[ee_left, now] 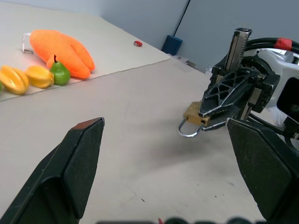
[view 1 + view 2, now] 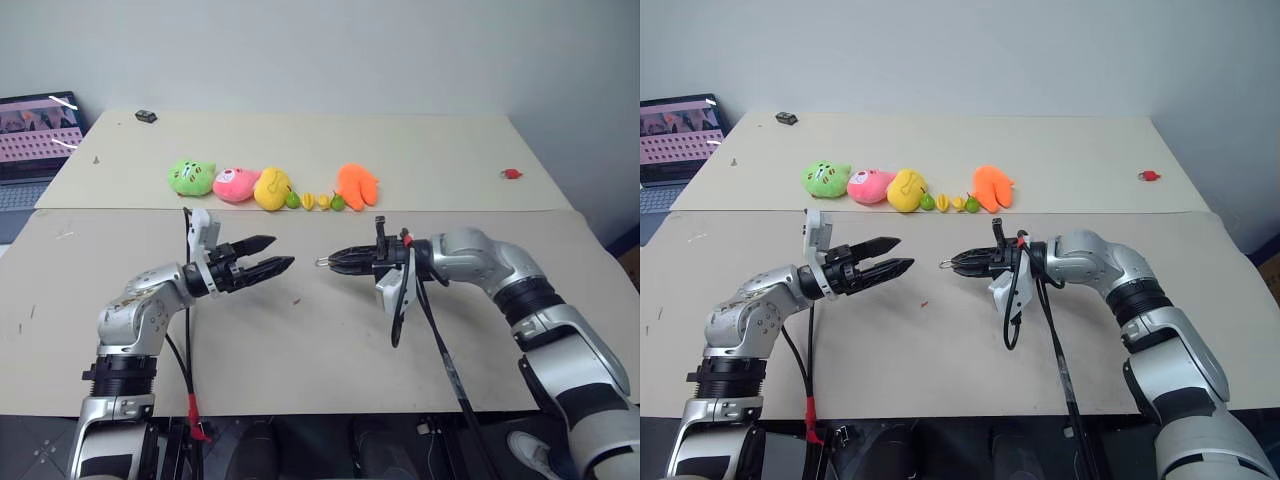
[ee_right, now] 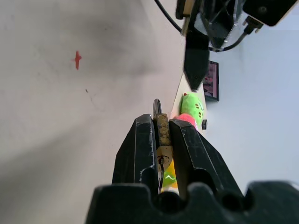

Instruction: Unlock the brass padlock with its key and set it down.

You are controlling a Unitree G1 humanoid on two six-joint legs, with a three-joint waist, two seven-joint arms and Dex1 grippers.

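My right gripper points left over the middle of the table, shut on the brass padlock. The padlock's gold body is clamped between the black fingers. Its thin silvery shackle sticks out past the fingertips, towards my left gripper. In the right wrist view, a thin dark sliver at the padlock's keyhole may be the key; I cannot tell for sure. My left gripper faces the right one from a short gap away, open and holding nothing.
A row of plush toys lies across the far table: green, pink, yellow and orange, with small toy fruits among them. A small red object lies far right. A laptop stands far left.
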